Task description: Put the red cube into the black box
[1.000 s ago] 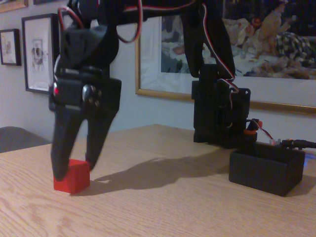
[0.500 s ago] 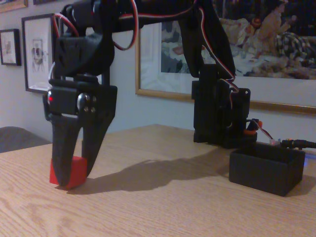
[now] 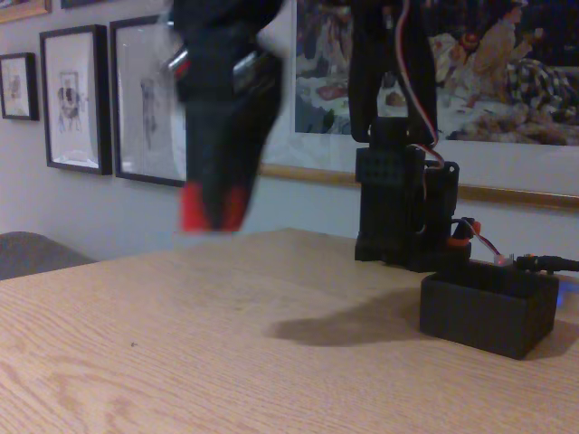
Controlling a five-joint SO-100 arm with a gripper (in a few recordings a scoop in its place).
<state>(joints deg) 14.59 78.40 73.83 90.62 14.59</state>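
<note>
In the fixed view my black gripper (image 3: 215,217) hangs well above the wooden table, left of centre, blurred by motion. It is shut on the red cube (image 3: 192,209), whose red shows on both sides of the finger tips. The black box (image 3: 488,309) sits open-topped on the table at the right, in front of the arm's base, a good way right of and below the gripper.
The arm's black base block (image 3: 405,208) stands behind the box, with a small red-orange part (image 3: 460,233) and wires beside it. Framed pictures hang on the wall behind. The gripper's shadow (image 3: 344,327) falls on the wooden tabletop just left of the box.
The gripper closed on the red cube at the table's left, then lifted it off the table and carried it up and to the right.
</note>
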